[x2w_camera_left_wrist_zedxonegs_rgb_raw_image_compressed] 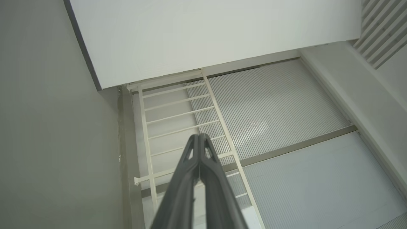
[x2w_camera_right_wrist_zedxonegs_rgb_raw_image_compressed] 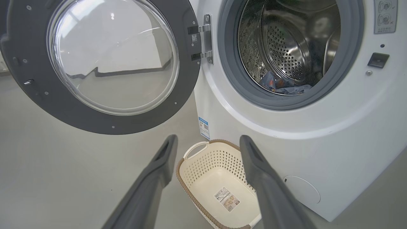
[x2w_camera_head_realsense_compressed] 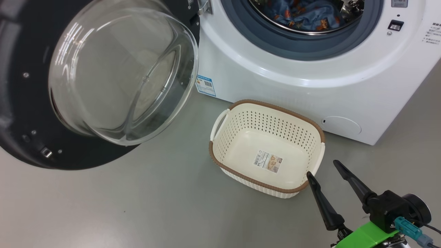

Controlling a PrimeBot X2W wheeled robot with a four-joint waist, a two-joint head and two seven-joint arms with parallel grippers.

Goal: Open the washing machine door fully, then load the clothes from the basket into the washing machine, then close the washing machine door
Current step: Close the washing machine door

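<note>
Your right pincer [x2w_camera_head_realsense_compressed: 321, 168] has its two fingers spread wide with nothing between them. It hovers just beside the near right corner of the basket [x2w_camera_head_realsense_compressed: 275, 107]. Your left pincer [x2w_camera_left_wrist_zedxonegs_rgb_raw_image_compressed: 199, 136] has its fingers pressed together on nothing and points at a white railing [x2w_camera_left_wrist_zedxonegs_rgb_raw_image_compressed: 178, 127], away from the work.

The basket sits on the floor [x2w_camera_head_realsense_compressed: 137, 206] just in front of the washing machine [x2w_camera_head_realsense_compressed: 310, 89], bare apart from its paper label [x2w_camera_head_realsense_compressed: 268, 161]. It looks light and would probably skid if you clip it. The clothes [x2w_camera_head_realsense_compressed: 306, 15] lie low in the steel drum [x2w_camera_right_wrist_zedxonegs_rgb_raw_image_compressed: 286, 54], inside the grey-blue gasket [x2w_camera_right_wrist_zedxonegs_rgb_raw_image_compressed: 229, 82]. Loading looks done, so the washing machine door [x2w_camera_head_realsense_compressed: 20, 113] is the thing to handle next.

The door hangs swung wide to your left, carried by the hinge [x2w_camera_right_wrist_zedxonegs_rgb_raw_image_compressed: 206, 41] beside the opening. Expect it to be rigid and fairly heavy, swinging only in its hinge arc. The glossy black rim will likely be slippery, and the glass bowl [x2w_camera_head_realsense_compressed: 120, 75] is curved and slick, so don't pinch it. Take the door at the rim's free edge, farthest from the hinge and near the latch hook [x2w_camera_head_realsense_compressed: 45, 152], where leverage is best. A flat push with the fingers should serve better than a grip. Expect the catch to need a firm last press. The clothes are soft and may slump, so check that nothing drapes over the gasket first.
</note>
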